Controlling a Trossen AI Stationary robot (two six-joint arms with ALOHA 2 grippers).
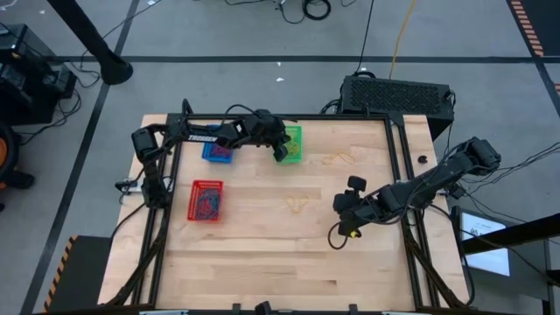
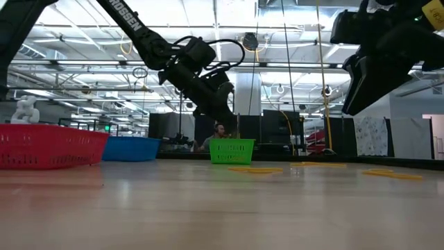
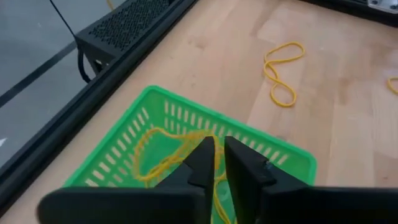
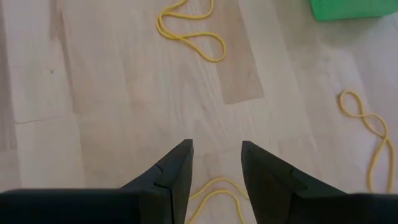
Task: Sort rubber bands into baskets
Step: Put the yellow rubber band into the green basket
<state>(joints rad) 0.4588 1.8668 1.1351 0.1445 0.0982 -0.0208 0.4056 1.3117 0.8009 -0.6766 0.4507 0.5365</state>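
Note:
My left gripper (image 1: 280, 150) hangs over the green basket (image 1: 293, 144), its fingers nearly shut with a yellow rubber band (image 3: 168, 152) between them; it also shows in the low view (image 2: 225, 128) above the basket (image 2: 232, 151). The blue basket (image 1: 217, 150) and the red basket (image 1: 206, 199) stand to the left, both with bands inside. My right gripper (image 4: 216, 155) is open above the table at middle right (image 1: 339, 208), and a yellow band (image 4: 214, 190) lies on the wood just below its fingers. More yellow bands lie loose (image 1: 297, 204) (image 1: 337, 159). My left gripper has a strand of the yellow rubber band (image 3: 217, 163) in the narrow gap between its two fingers. The fingers come from above, slanting down into the green basket. The rest of the band hangs slack, its loops lying on the basket floor (image 3: 149, 168).
A black box with a grille (image 1: 395, 94) stands beyond the table's far right corner. A black frame rail (image 3: 93, 93) runs along the far edge behind the green basket. Bare wood fills the near half of the table (image 1: 280, 262).

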